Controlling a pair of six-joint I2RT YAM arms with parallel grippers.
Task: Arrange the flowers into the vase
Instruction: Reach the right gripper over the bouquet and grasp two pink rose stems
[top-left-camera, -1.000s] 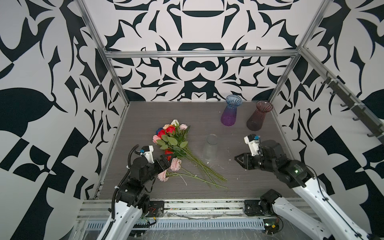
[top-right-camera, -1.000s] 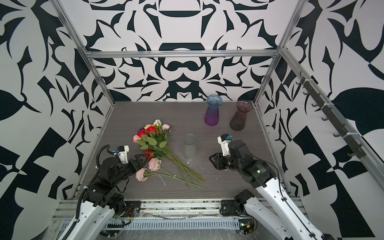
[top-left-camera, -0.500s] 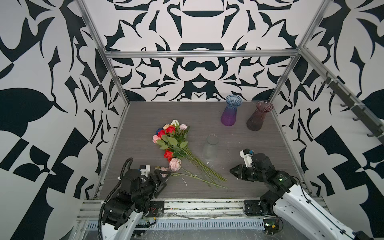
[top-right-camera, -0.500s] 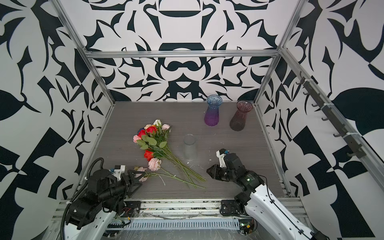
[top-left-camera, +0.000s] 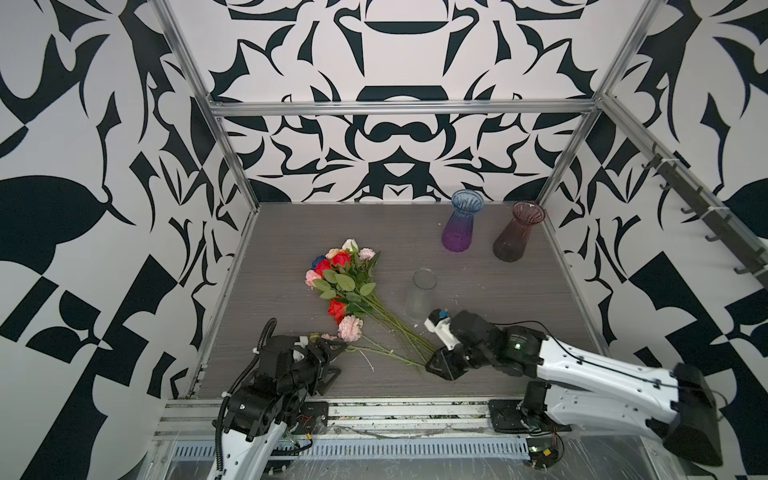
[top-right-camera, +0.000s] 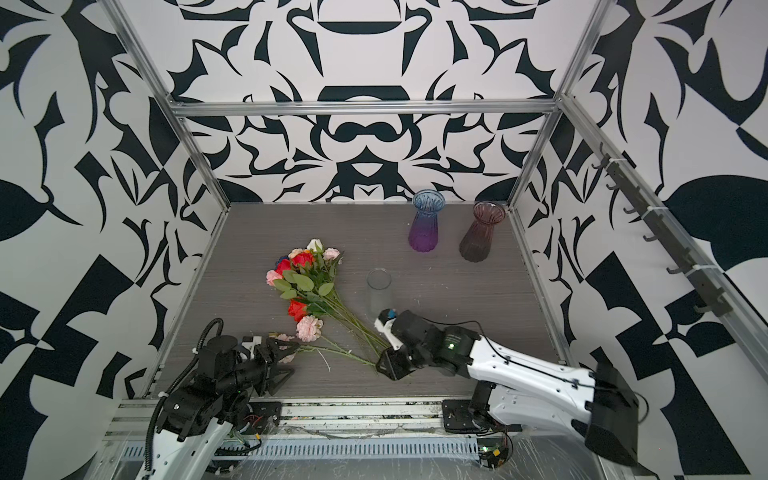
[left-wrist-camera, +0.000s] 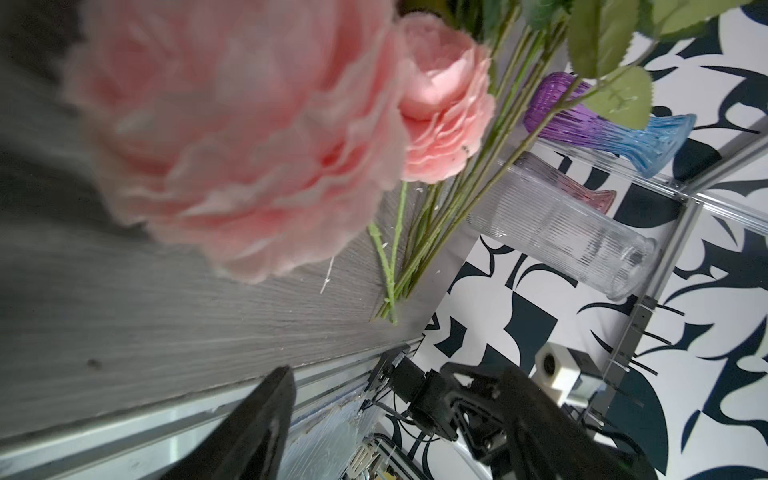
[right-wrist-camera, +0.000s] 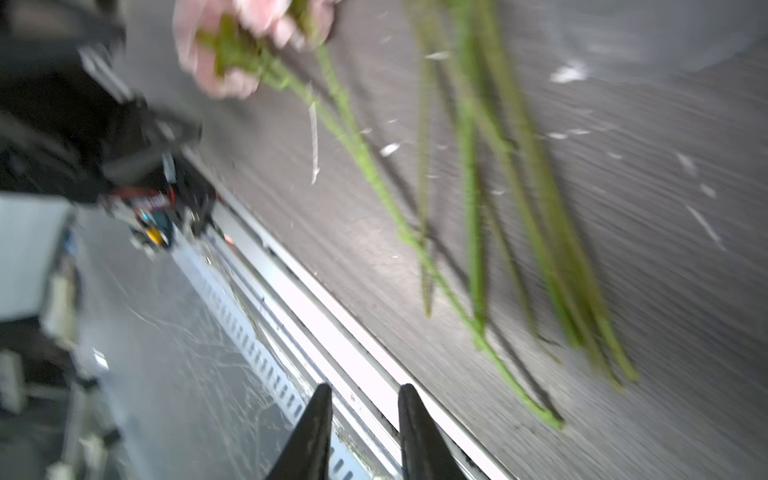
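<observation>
The flowers (top-left-camera: 347, 286) lie in a bunch on the grey table (top-left-camera: 291, 232), blooms to the back left and stem ends (top-left-camera: 415, 357) to the front. A clear glass vase (top-left-camera: 422, 295) stands just right of them. My left gripper (top-left-camera: 336, 358) is low at the front left, open, with a ruffled pale pink bloom (left-wrist-camera: 232, 137) right in front of its jaws and nothing between them. My right gripper (top-left-camera: 430, 366) sits at the stem ends with its jaws a little apart. In the right wrist view the stems (right-wrist-camera: 469, 208) lie beside its fingers (right-wrist-camera: 316, 432), not between them.
A purple and blue vase (top-left-camera: 459, 226) and a dark maroon vase (top-left-camera: 517, 232) stand at the back right. The metal rail of the front edge (top-left-camera: 374, 405) runs just to the front of both grippers. Patterned walls close in the table on three sides.
My right arm has swung from beside the clear vase forward and left to the stem ends. The left arm drew back toward the front edge, then came forward a little; the bunch has stayed put.
</observation>
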